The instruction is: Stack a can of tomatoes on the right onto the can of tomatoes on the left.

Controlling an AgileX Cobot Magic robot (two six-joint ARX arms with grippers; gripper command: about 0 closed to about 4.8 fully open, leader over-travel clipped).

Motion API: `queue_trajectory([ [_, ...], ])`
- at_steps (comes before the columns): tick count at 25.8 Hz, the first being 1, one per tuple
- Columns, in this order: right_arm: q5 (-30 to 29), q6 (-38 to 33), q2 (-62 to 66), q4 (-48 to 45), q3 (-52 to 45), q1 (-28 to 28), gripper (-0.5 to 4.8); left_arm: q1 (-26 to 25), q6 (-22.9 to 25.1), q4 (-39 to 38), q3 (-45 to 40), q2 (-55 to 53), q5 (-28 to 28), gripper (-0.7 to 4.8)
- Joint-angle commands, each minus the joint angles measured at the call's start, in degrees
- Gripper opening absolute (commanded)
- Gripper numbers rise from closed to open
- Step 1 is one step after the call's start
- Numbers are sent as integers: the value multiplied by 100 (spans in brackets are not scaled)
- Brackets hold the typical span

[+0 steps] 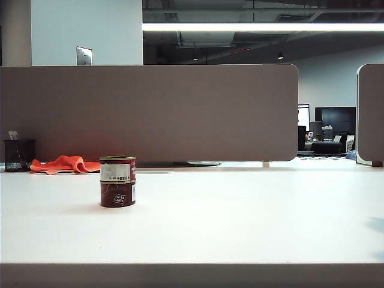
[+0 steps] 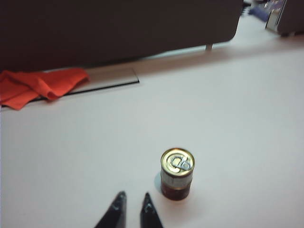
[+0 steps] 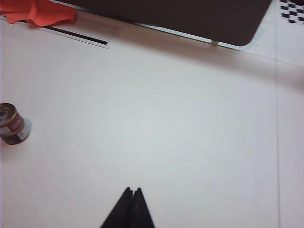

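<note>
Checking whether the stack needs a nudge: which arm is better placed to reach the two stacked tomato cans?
Left, probably. The left gripper hangs close beside the stacked cans, holding nothing. The right gripper is shut and sees the cans far off across bare table.

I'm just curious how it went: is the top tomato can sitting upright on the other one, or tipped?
Upright. The top can sits squarely on the bottom can, sides aligned, pull-tab lid facing up. Neither hand touches it.

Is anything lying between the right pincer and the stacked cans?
Nothing. In the right wrist view only bare white table separates the shut right pincer from the stacked cans; neither pincer shows in the exterior view.
</note>
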State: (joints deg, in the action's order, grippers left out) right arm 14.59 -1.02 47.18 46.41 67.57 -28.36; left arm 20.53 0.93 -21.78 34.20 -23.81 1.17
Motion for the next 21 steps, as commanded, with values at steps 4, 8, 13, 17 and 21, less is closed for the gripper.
queue_trajectory([
  [4, 715, 0, -1311, -1150, -1635, 11, -6, -9, -76, 203, -168, 98, -31, 43],
  [8, 1519, 55, -1965, -1829, -2723, 15, -1, -9, -11, 160, -315, 90, 31, 44],
  [13, 1510, -240, -2586, -1991, -3560, 20, 13, -11, -485, -166, -337, 87, 256, 48],
  [17, 903, -234, -3283, -3185, -4470, 17, 12, -9, -70, 177, -568, 184, 245, -6],
  [21, 306, -223, -3685, -3950, -5056, 17, -4, -11, 212, 911, -964, 334, 92, -6],
])
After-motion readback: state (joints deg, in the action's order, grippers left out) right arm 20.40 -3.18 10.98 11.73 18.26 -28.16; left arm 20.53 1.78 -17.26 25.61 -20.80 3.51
